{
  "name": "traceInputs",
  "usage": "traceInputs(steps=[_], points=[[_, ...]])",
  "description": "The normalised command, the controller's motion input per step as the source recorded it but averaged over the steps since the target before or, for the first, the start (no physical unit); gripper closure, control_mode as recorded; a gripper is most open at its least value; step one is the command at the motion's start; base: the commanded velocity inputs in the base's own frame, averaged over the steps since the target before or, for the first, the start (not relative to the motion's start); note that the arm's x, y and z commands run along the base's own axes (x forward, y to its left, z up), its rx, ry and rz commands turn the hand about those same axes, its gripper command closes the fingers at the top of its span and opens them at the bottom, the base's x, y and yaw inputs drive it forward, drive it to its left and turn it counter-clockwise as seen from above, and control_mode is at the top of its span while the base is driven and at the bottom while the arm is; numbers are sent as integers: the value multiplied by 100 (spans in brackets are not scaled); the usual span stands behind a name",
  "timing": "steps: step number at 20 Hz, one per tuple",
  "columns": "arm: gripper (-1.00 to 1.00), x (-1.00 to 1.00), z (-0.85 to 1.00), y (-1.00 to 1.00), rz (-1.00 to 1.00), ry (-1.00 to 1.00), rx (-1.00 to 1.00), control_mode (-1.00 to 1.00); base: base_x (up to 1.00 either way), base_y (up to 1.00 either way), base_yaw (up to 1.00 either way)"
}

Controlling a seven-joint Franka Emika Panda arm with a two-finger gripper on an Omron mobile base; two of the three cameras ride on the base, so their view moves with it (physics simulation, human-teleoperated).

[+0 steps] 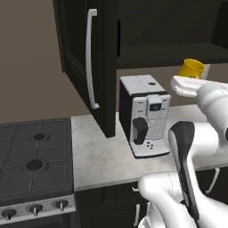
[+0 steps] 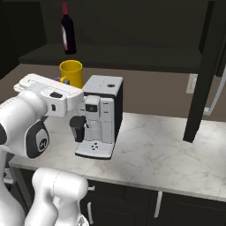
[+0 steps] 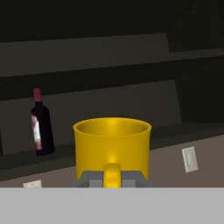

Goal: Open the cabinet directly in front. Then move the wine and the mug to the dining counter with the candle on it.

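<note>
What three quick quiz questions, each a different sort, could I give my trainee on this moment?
1. True or false: the cabinet doors are shut.
2. The mug is: A) on the cabinet shelf, B) held in the jaws by its handle, C) on the coffee machine.
3. Where does the wine stand?

Key: 1. False, both doors hang open. 2. B. 3. Upright on the cabinet's bottom shelf, apart from the mug.

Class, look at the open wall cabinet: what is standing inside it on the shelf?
Inside the cabinet, the wine stands upright on the bottom shelf. The mug is out in front of the shelf, at the gripper. The darker shelf areas are too dim to judge.
</note>
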Motion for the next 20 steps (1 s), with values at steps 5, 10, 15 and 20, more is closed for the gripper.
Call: traceInputs(steps=[5,10,15,20], points=[[100,-18,-6,-4,36,6,0,-100,0,0,0],[100,0,0,0,2,0,0,-100,0,0,0],[100,-2,0,0,-3,-8,0,-100,0,0,0],[100,-1,0,14,-28,-16,0,-100,0,0,0]])
